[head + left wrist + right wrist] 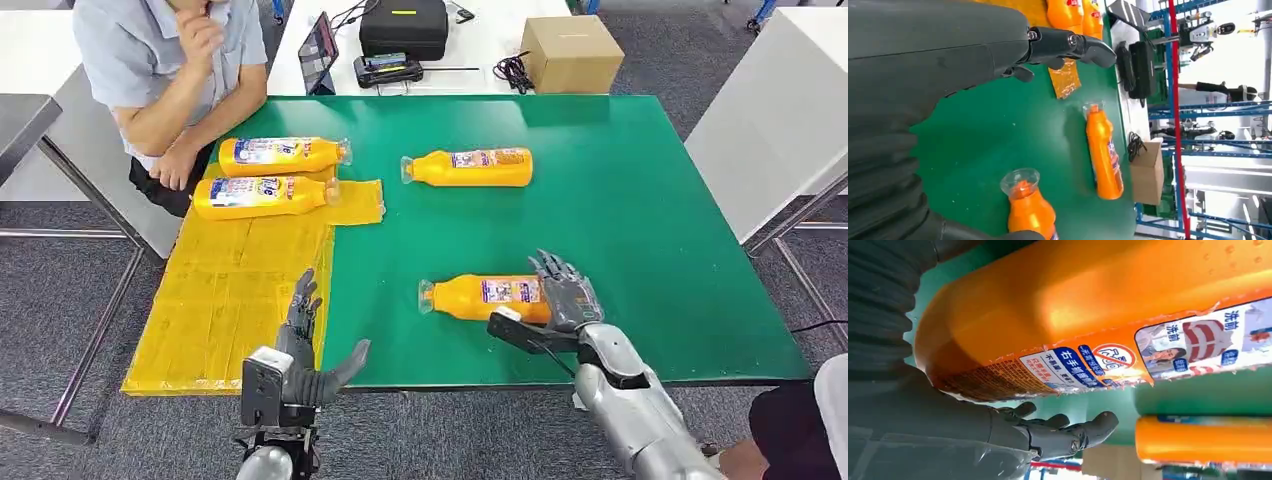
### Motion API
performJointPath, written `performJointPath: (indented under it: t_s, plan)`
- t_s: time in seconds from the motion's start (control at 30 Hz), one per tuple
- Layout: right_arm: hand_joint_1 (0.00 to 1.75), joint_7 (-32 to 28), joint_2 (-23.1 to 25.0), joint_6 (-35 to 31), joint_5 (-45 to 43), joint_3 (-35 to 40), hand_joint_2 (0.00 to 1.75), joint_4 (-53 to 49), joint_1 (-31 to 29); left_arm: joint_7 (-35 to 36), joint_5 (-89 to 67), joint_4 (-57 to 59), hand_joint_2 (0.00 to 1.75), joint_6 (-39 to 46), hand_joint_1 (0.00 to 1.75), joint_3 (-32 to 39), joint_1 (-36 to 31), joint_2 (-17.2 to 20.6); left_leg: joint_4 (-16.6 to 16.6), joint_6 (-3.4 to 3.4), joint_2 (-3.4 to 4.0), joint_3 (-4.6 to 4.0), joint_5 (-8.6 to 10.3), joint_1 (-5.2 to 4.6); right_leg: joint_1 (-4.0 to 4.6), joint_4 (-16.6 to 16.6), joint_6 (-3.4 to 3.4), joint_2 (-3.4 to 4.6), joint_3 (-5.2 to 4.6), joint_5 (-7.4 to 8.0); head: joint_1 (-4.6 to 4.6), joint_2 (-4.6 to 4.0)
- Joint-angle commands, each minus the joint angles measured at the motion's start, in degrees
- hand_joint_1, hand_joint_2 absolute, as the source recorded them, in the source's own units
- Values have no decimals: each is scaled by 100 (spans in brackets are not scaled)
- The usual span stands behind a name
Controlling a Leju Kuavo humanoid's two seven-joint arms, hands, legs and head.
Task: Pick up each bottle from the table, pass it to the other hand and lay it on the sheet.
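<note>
Orange bottles (pixel 480 297): four; sheet (pixel 235 290): one

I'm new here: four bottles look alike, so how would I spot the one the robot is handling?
Start at the green table and go to its near edge. The bottle there lies alone on bare green, under the right hand; unlike the others, it is the only one touched.

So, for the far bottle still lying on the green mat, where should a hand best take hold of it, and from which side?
Probably around the wide middle of the far bottle, coming down from above with fingers across its width. It lies flat on its side, neck to the robot's left, so the narrow capped end offers less to hold. The right hand is busy at the near bottle; the left hand is free.
</note>
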Motion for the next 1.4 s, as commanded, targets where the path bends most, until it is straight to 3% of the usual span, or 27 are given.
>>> performJointPath:
  t_s: [0.03, 0.37, 0.6, 0.73, 0.83, 1.2, 1.4]
  plan:
    - [175, 48, -208, 437, -267, 599, 175, 593, -435, 27, -34, 423, 175, -52, 0, -41, -251, 20, 1, -13, 2, 19, -7, 10, 11, -5, -15, -1, 24, -4, 0, 0]
    - [175, -136, -581, 1144, -941, 801, 175, 651, -557, 1, -55, 569, 175, -104, 0, -110, -398, 34, -1, -6, -13, 15, -1, 3, 4, -5, -8, -13, 21, -4, -2, 0]
    - [175, -113, -648, 1227, -1223, 832, 175, 657, -658, 3, -42, 562, 175, -160, 0, -152, -428, 57, 0, -6, -11, 18, -1, 4, 4, -5, -8, -11, 24, -2, 0, 0]
    - [175, -953, -485, 1635, -2446, 315, 175, 356, -387, -194, 125, 614, 175, -70, 0, -111, -463, -16, -1, -14, -10, 31, -5, 11, 13, -11, -16, -12, 41, -4, 0, 0]
    - [175, -1238, -378, 1748, -2944, 75, 175, 222, -214, -308, 330, 713, 175, -4, 0, -55, -491, -114, -2, -9, -11, 30, -3, 7, 9, -9, -11, -12, 36, -4, 0, 0]
    - [175, -1537, -23, 1611, -3544, -384, 175, -354, 42, -585, 1193, 863, 175, 33, 0, -30, -446, -209, -3, -7, 4, 25, -4, 7, 6, -5, -9, 3, 26, -1, 0, 0]
    - [175, -1570, 184, 1569, -3696, -462, 175, -949, 259, -499, 1810, 1184, 175, -279, 0, -106, -547, -61, -3, -7, 0, 14, -2, 5, 4, -3, -8, 1, 17, -1, -2, 0]
